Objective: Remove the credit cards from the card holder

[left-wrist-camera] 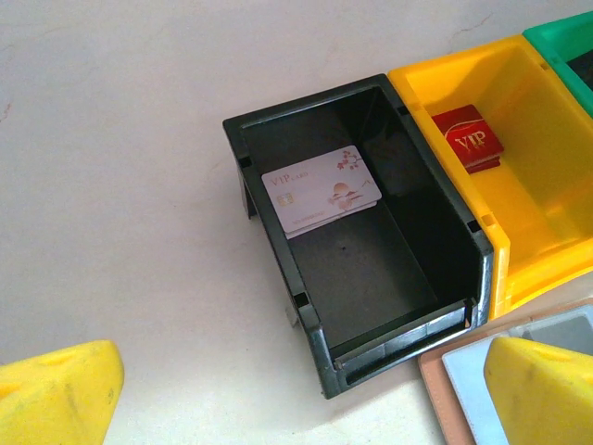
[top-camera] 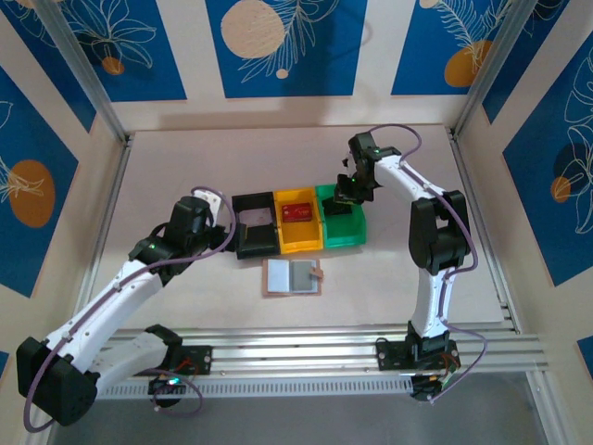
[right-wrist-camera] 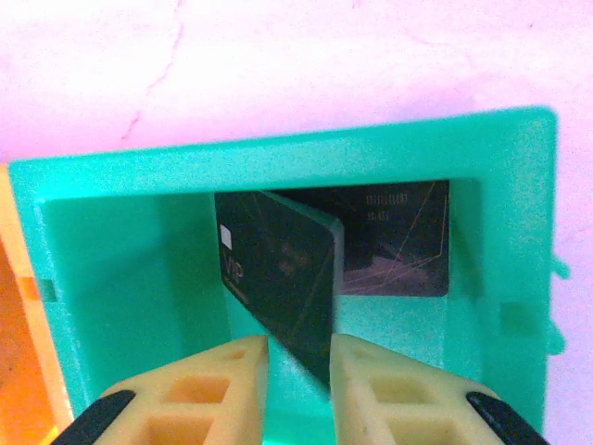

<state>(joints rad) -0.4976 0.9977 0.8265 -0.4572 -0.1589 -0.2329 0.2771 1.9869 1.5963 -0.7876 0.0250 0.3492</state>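
The card holder (top-camera: 292, 276) lies spread open on the table, tan with pale grey pockets; its corner (left-wrist-camera: 443, 375) shows in the left wrist view. A white card (left-wrist-camera: 322, 188) rests in the black bin (left-wrist-camera: 278, 250). A dark red card (left-wrist-camera: 470, 139) lies in the yellow bin (left-wrist-camera: 435, 88). My right gripper (right-wrist-camera: 298, 371) hangs over the green bin (right-wrist-camera: 120, 278), jaws slightly apart. A black card (right-wrist-camera: 278, 269) stands tilted between them, leaning at the right finger with a gap on its left. Another black card (right-wrist-camera: 394, 241) lies flat on the bin floor. My left gripper (left-wrist-camera: 301, 399) is open wide just beside the black bin's left side.
The three bins stand side by side in the middle of the table, black (top-camera: 255, 248), yellow (top-camera: 299, 245) and green (top-camera: 345, 237), with the holder just in front of them. Frame posts and patterned walls close in the table on three sides.
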